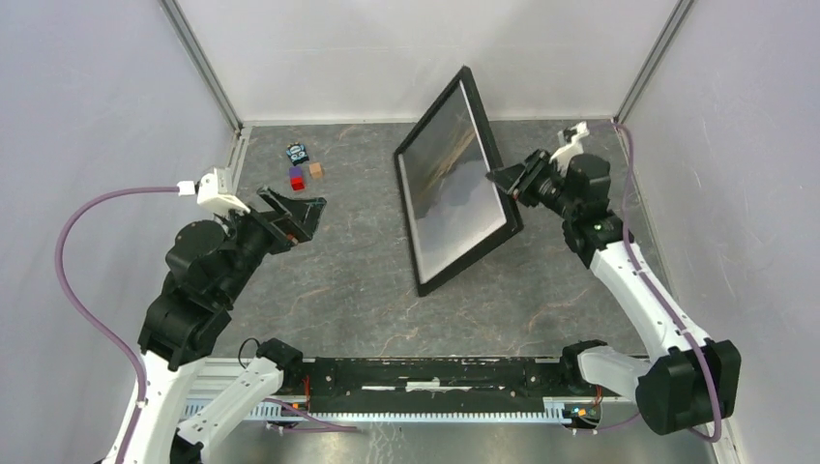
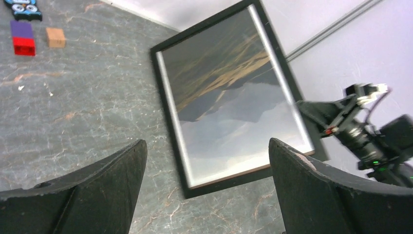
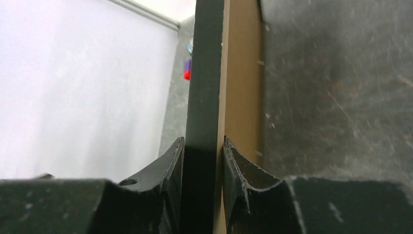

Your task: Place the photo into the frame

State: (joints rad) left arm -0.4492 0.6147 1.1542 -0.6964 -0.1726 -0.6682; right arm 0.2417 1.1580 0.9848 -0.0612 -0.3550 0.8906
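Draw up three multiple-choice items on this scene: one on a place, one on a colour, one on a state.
1. Where do the small blocks lie?
A. far left of the table
B. near right corner
C. near middle
2. What colour is the frame's front rim?
A. white
B. black
C. red
3. The left claw is:
A. open, empty
B. shut on a block
C. shut on the frame
Answers: A, they sit far left in the top view; B, the rim shows black; A, it stands wide open with nothing inside.
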